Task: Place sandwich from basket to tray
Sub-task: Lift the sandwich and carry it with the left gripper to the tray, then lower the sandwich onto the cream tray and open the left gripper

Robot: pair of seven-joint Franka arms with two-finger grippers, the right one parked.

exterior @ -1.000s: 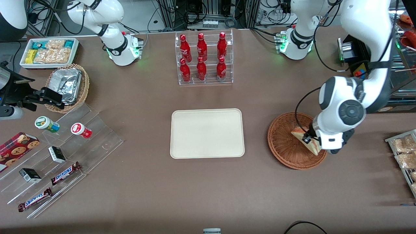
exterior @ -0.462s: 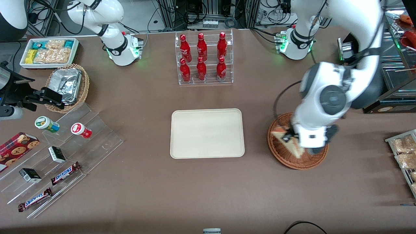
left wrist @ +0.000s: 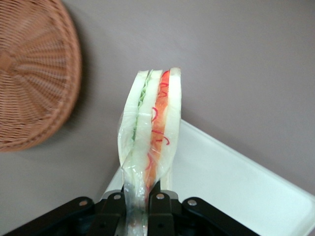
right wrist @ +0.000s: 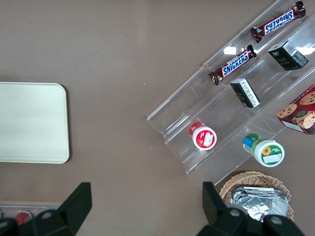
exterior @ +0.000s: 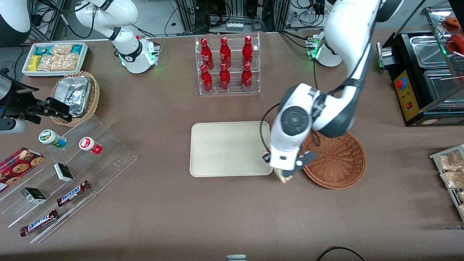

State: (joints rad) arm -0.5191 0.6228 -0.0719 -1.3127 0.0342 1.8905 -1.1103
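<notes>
lifted clear of the basket (exterior: 335, 159), sandwich (left wrist: 150, 132) hangs pinched, pincer (left wrist: 140, 206) mostly hidden.

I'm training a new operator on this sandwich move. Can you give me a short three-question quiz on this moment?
1. True or false: the sandwich lies in the basket.
2. What does the gripper hold? A) a red bottle B) the sandwich C) nothing
3. Fill in: the gripper hangs between the basket and the ____.

Key:
1. False; the basket is bare and the sandwich is in the air.
2. B; the fingers are shut on its wrapped end.
3. tray; at the corner nearest the basket.
</notes>
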